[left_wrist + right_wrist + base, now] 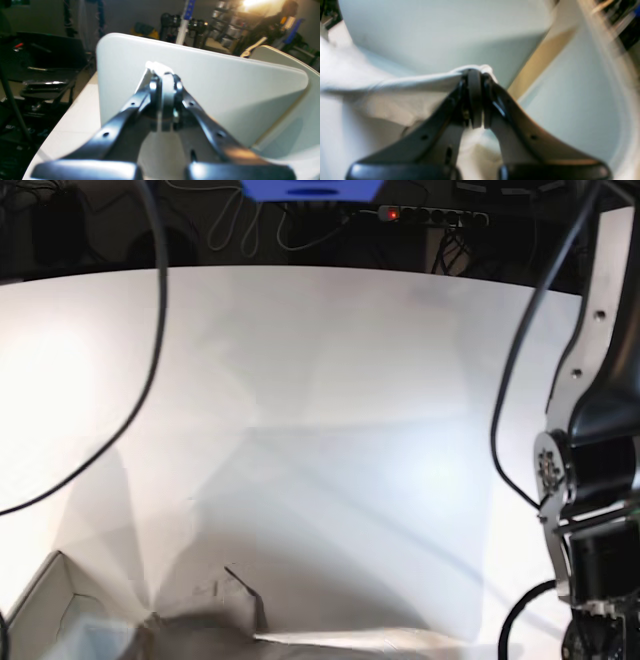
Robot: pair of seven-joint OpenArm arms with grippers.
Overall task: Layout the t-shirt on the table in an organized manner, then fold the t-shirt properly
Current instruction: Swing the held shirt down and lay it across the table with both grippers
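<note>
fabric fills the near edge of the base view: the t-shirt (300,632), pale beige-grey, is bunched and stretched low along the front of the white table (320,380), most of it below the frame.

at the near left corner sits a light box (50,605); only its corner shows in the base view, and whether anything lies inside cannot be told.

moving right, the right wrist view shows the right gripper (475,75) with its jaws pressed together on a pinch of the t-shirt (415,82). from the pinch the cloth runs away leftward in a taut band, with looser folds hanging under it over the table (432,37).

further left, the left wrist view shows the left gripper (163,75) also clamped, a small tuft of pale t-shirt (157,67) poking out past its tips. beyond it stands the pale wall of a box, and past the table's far edge a dim, cluttered workshop.

at the far right of the base view stands a black and silver robot arm (595,480) with a dark cable looping beside it.

judging by how it sags and creases, the shirt is light, soft and limp, with no stiffness of its own. it will likely slump wherever it is unsupported, so an edge grip looks best: shoulders, hem corners or sleeve seams, held apart from one another so the cloth spreads flat rather than bunching.
</note>
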